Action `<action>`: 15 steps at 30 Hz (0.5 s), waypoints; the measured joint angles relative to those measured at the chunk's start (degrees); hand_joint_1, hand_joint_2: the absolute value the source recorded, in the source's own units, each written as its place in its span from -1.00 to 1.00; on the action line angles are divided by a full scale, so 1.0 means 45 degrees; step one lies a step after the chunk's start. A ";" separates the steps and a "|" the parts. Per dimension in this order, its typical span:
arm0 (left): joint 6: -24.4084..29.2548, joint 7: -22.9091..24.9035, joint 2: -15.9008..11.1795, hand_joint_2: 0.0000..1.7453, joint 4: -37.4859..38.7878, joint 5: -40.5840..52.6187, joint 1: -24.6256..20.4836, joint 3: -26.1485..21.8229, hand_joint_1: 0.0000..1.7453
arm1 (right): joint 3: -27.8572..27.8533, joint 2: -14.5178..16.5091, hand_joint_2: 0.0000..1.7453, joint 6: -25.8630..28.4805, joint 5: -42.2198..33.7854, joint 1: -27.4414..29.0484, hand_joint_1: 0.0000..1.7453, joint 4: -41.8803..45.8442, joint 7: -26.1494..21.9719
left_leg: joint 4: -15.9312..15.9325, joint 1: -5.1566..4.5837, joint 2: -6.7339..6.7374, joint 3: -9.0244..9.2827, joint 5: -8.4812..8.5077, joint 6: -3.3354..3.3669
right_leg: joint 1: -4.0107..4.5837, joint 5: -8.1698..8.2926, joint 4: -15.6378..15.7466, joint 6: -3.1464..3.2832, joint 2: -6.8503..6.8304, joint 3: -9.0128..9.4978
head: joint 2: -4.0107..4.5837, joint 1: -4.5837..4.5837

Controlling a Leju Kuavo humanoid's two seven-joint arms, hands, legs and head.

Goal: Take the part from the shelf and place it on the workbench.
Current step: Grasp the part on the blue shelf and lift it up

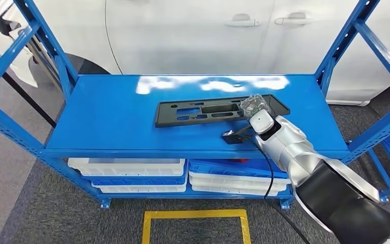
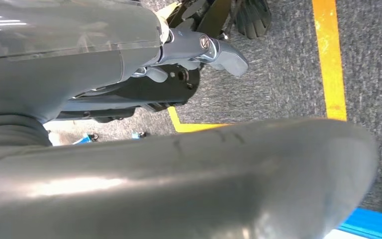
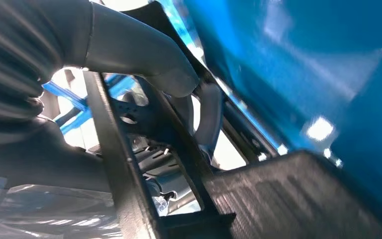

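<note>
Centrally on the blue shelf (image 1: pixel 106 117) lies the part (image 1: pixel 203 112), a long flat black panel pierced by rectangular cut-outs. Its right end is gripped by the right hand (image 1: pixel 256 109), fingers (image 3: pixel 179 74) curled around the edge.

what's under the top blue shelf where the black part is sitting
Below the top shelf sits a lower level holding stacked trays: white and blue trays on the left, blue and white trays on the right. The shelf board covers their contents, so what they hold cannot be seen.
</note>
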State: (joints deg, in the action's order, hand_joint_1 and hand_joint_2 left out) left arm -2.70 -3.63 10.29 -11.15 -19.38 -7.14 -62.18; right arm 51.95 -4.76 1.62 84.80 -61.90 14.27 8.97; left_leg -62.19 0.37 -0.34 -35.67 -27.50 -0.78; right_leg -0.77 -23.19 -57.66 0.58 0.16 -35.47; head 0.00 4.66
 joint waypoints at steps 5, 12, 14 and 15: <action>0.0021 -0.0006 -0.0005 -1.00 0.0000 0.0001 0.0010 -0.0030 -1.00 | -0.0073 0.0267 1.00 0.1090 -0.0334 0.0090 1.00 -0.0007 -0.0710 | -0.2497 0.0036 0.0004 -0.1179 -0.0833 -0.0079 | 0.0059 -0.0033 -0.0026 0.0098 0.0044 0.0013 | 0.0000 0.0000; 0.0002 -0.0062 -0.0032 -1.00 0.0000 0.0001 -0.0043 -0.0137 -1.00 | -0.1191 0.0538 1.00 0.3506 -0.2475 0.0284 1.00 0.0150 -0.2289 | 0.0956 -0.0066 0.0016 0.0370 0.0677 0.0311 | 0.0133 -0.0026 -0.0084 -0.0181 0.0093 -0.0059 | 0.0000 0.0000; -0.0022 -0.0113 -0.0024 0.00 0.0000 -0.0001 -0.0047 -0.0181 -1.00 | -0.2256 0.0728 1.00 0.4008 -0.4767 0.0389 1.00 0.0540 -0.4351 | 0.1083 -0.0001 0.0032 0.0404 0.0778 0.0418 | 0.0133 -0.0227 -0.0330 -0.0302 0.0078 -0.0176 | 0.0000 0.0000; -0.0058 -0.0159 -0.0021 0.50 0.0000 -0.0003 -0.0058 -0.0198 -1.00 | -0.2926 0.0832 1.00 0.3952 -0.6134 0.0463 1.00 0.0854 -0.5675 | 0.1141 0.0041 0.0044 0.0422 0.0823 0.0463 | 0.0129 -0.0516 -0.0773 -0.0354 0.0065 -0.0380 | 0.0000 0.0000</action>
State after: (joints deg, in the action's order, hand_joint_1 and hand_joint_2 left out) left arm -2.96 -4.35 10.20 -11.15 -19.39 -7.41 -63.07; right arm 38.79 -1.02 19.40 57.20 -59.82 18.11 -16.56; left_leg -57.05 0.55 -0.14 -33.77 -23.80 1.30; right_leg -0.19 -25.51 -61.13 -1.01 0.45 -37.18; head 0.00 4.66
